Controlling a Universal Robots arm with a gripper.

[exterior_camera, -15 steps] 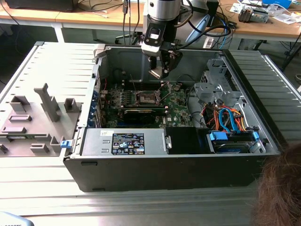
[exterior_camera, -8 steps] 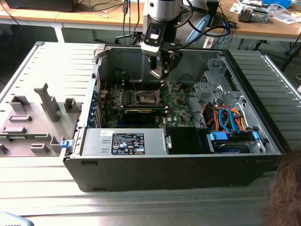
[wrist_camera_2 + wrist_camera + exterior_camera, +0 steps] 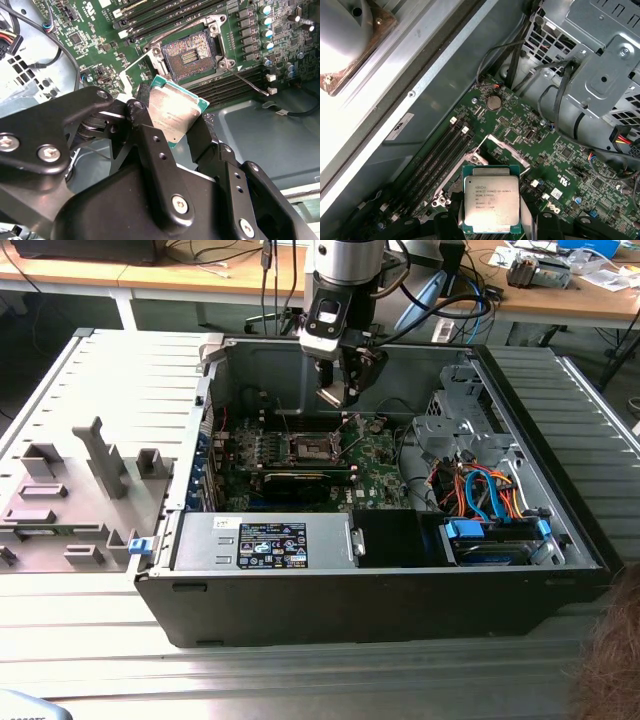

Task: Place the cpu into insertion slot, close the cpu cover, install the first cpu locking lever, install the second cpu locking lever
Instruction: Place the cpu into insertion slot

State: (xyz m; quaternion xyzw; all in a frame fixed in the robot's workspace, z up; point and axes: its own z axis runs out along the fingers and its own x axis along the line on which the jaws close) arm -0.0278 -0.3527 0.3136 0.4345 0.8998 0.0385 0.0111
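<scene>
Black fingers of the gripper are clamped on opposite edges of the cpu, which we find held in the air, clear of the green board inside the open computer case. We note the insertion slot bare and the cpu cover raised. Step 1 of 4 is in hand, by our judgement; placement is not yet done. We judge seating calls for the cpu brought over the insertion slot, squared to its rim and lowered without force.
</scene>
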